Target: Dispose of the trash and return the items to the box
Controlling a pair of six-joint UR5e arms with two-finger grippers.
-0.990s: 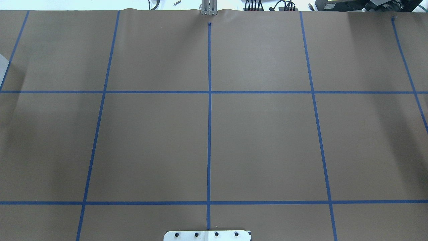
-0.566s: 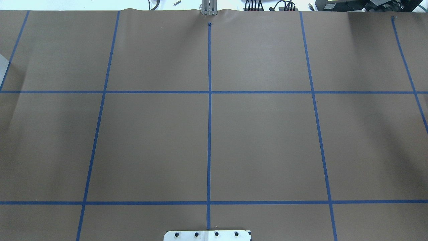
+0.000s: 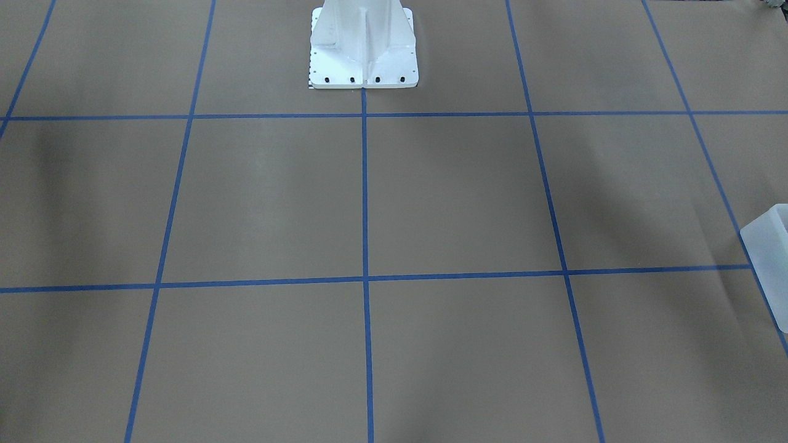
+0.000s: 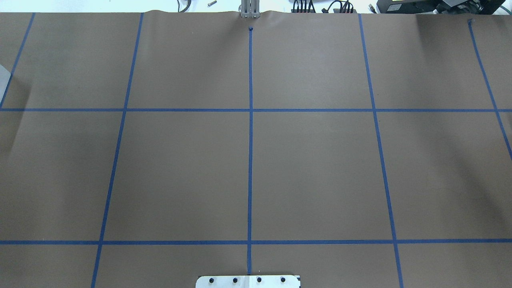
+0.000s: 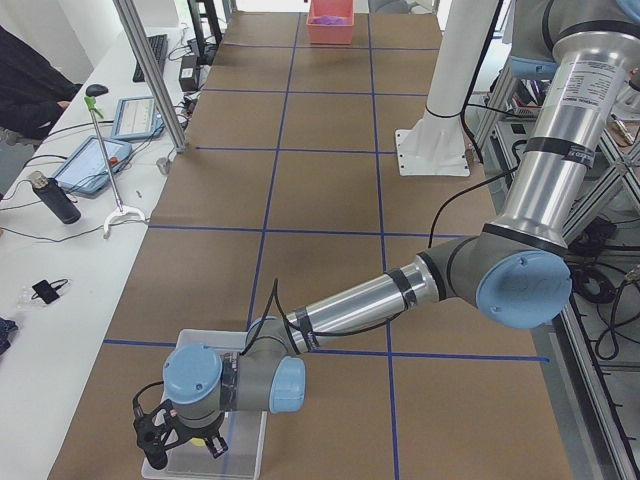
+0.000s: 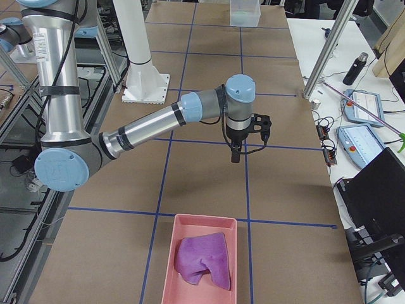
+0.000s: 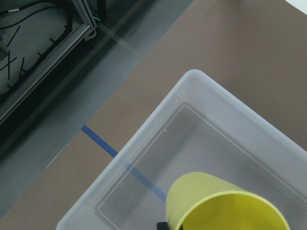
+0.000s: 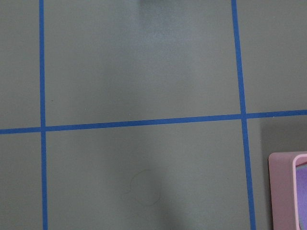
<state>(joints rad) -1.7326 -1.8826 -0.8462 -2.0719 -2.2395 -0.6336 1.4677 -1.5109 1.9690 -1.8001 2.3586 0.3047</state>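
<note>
The yellow cup fills the lower right of the left wrist view, tilted, well above the floor of the frosted translucent box. My left gripper hangs over that box at the table's near end in the exterior left view, shut on the cup. The box's corner shows at the right edge of the front-facing view. My right gripper hangs above bare brown paper; it is open. The grey-green bowl is out of view.
A pink tray holding a purple cloth sits at the table's right end; its corner shows in the right wrist view. The white pedestal stands at the robot's side. Operators' gear lines the far table.
</note>
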